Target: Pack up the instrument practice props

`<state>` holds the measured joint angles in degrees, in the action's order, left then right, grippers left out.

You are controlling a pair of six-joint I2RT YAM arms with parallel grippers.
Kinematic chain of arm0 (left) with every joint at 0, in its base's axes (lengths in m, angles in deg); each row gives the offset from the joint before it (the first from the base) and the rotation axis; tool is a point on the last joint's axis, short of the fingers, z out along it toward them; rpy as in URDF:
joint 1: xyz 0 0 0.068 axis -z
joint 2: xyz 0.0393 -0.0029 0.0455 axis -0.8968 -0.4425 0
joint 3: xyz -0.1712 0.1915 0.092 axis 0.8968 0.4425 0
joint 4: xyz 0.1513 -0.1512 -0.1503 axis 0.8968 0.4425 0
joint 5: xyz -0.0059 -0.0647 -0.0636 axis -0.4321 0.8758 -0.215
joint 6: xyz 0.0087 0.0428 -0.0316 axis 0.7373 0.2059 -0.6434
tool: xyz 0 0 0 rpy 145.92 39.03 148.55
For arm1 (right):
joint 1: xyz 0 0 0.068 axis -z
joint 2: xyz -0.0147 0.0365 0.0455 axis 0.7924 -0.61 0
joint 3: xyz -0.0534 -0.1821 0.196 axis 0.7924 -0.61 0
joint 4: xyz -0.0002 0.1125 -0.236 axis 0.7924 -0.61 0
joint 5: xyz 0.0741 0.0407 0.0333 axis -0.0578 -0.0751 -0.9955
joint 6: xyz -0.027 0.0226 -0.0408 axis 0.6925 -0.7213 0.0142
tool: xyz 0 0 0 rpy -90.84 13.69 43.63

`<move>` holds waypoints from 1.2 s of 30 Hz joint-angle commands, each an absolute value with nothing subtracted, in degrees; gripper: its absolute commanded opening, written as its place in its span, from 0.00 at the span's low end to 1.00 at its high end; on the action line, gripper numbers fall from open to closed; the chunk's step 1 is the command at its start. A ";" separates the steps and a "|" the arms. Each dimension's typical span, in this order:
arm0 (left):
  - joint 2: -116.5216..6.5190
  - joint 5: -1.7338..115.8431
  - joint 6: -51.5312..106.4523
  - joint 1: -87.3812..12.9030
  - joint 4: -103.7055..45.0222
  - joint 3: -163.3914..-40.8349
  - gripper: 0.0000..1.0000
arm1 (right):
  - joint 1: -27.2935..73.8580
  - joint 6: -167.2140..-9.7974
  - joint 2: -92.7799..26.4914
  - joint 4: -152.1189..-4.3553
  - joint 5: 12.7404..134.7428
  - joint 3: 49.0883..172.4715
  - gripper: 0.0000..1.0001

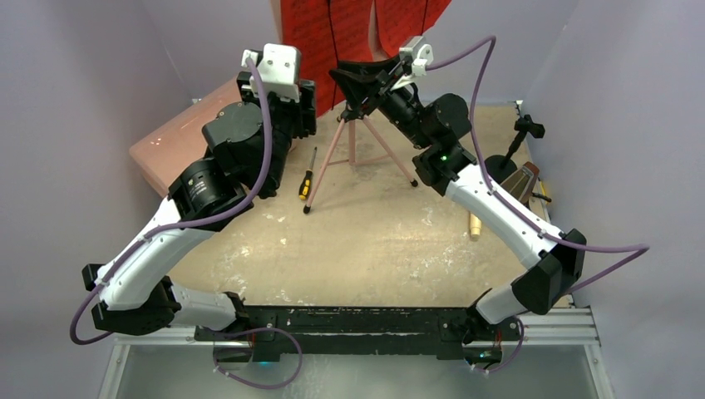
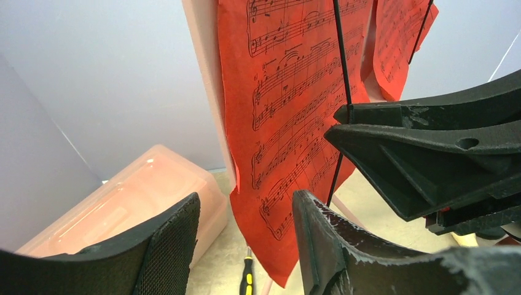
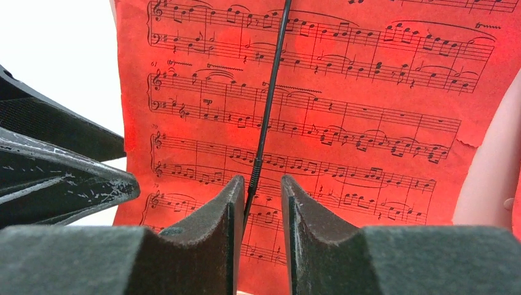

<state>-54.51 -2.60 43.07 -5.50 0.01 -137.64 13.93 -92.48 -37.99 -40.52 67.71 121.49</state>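
Observation:
The red sheet-music pages [image 1: 314, 33] hang on the pink tripod music stand [image 1: 356, 143] at the back. In the left wrist view the pages [image 2: 295, 104] hang just beyond my left gripper [image 2: 246, 239], which is open, with the lower page corner showing between its fingers. My right gripper [image 3: 261, 203] stands narrowly open around a thin black wire page holder [image 3: 270, 92] lying over the pages [image 3: 344, 123]; the wire runs close to its left finger. The brown metronome [image 1: 522, 179] and the cream microphone [image 1: 475, 223] lie at the right.
A translucent pink lidded box [image 1: 179, 141] sits at the back left, behind my left arm. A yellow-and-black-handled screwdriver [image 1: 308, 179] lies beside the stand's legs. A small black round-based stand stands near the right wall. Purple walls close in the table on both sides.

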 commanded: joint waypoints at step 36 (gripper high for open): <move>-50.87 -5.20 44.33 -6.21 2.53 -137.72 0.00 | 13.70 -91.24 -36.41 -38.48 71.93 121.96 0.31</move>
